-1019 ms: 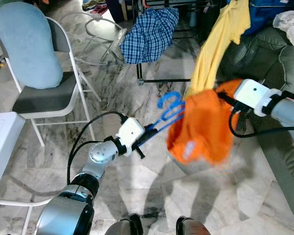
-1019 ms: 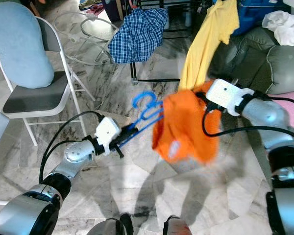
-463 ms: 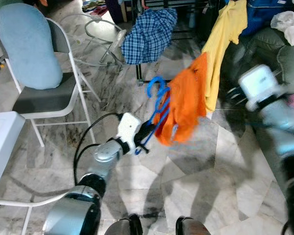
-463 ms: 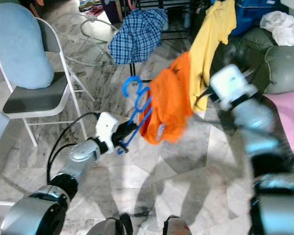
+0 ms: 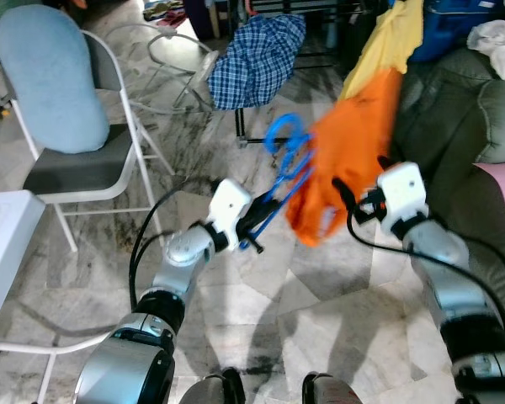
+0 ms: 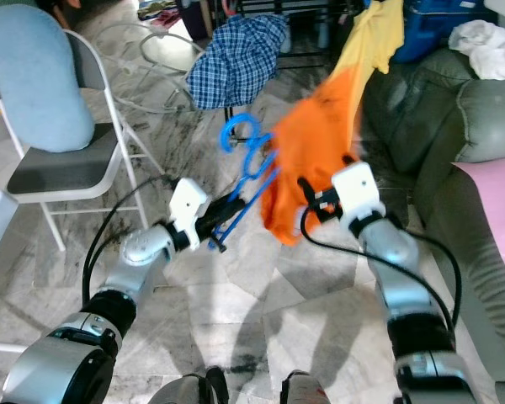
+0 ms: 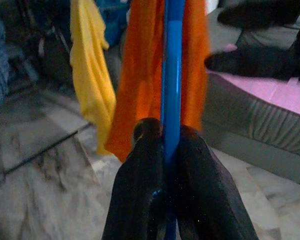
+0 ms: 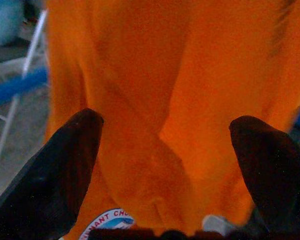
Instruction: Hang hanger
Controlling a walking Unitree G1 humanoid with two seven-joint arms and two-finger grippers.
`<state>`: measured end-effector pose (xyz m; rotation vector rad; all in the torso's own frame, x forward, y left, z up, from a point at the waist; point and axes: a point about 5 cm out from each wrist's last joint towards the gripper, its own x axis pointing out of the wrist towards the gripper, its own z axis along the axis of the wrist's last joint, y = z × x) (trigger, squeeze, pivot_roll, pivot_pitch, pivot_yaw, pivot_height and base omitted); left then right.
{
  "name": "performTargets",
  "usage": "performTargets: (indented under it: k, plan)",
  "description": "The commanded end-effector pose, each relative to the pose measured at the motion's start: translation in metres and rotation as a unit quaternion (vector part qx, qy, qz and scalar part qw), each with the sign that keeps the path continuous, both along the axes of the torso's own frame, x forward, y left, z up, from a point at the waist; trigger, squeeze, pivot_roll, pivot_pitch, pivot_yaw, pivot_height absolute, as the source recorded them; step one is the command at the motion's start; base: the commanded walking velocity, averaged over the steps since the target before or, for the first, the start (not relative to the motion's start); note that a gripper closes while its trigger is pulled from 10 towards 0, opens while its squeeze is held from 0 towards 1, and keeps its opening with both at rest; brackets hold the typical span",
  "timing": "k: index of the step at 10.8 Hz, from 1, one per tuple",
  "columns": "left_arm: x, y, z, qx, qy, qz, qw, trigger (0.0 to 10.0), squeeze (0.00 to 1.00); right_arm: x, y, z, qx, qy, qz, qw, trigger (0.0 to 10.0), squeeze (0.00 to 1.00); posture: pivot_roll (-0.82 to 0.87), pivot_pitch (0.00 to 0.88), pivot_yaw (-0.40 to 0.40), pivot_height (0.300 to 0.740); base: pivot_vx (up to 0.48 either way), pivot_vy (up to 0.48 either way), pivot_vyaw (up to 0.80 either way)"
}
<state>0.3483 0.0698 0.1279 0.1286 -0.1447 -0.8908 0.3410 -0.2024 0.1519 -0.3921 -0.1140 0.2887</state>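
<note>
Released, orange shirt (image 8: 180,100) faces right gripper (image 8: 165,150) jaws spread wide.

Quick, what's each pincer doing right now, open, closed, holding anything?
Left pincer: closed on the blue hanger, which carries the orange shirt.
Right pincer: open, fingers spread right at the orange shirt, gripping nothing.

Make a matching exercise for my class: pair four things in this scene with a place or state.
Things:
1. blue hanger
2. orange shirt
3. checked shirt
4. right claw

States:
A. open, facing orange cloth
B. draped over a dark rack
C. clamped in the left claw
D. hanging from the hanger

Pairs: 1-C, 2-D, 3-B, 4-A
</note>
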Motion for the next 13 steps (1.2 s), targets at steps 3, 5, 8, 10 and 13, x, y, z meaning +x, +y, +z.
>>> performTargets:
  k: [3,5,8,10,13]
  plan:
    - [0.000,0.002,0.017,-0.005,-0.038,-0.030,0.999,0.0,0.00,0.001,-0.006,0.008,-0.039,-0.016,-0.031,0.999,10.0,0.68,-0.17,0.165,0.098,0.740,0.000,0.000,0.00]
    - [-0.004,0.001,0.018,0.003,-0.047,-0.044,0.998,0.0,0.00,0.002,-0.005,0.013,-0.055,-0.040,-0.045,0.997,10.0,0.00,-0.17,0.165,0.095,0.740,0.000,0.000,0.00]
    - [-0.008,0.000,0.015,0.017,-0.051,-0.058,0.997,0.0,0.00,0.008,-0.007,0.030,-0.071,-0.098,-0.092,0.988,10.0,0.00,-0.16,0.173,0.099,0.740,0.000,0.000,0.00]
    - [-0.012,-0.006,0.019,-0.002,-0.053,-0.084,0.995,0.0,0.00,0.015,-0.008,0.011,0.008,-0.032,-0.098,0.995,10.0,0.00,-0.17,0.174,0.104,0.740,0.000,0.000,0.00]
    - [-0.021,-0.013,0.024,-0.022,-0.057,-0.132,0.989,0.0,0.00,0.019,0.006,-0.005,0.059,0.010,-0.059,0.996,0.0,0.00,-0.16,0.174,0.103,0.740,0.000,0.000,0.00]
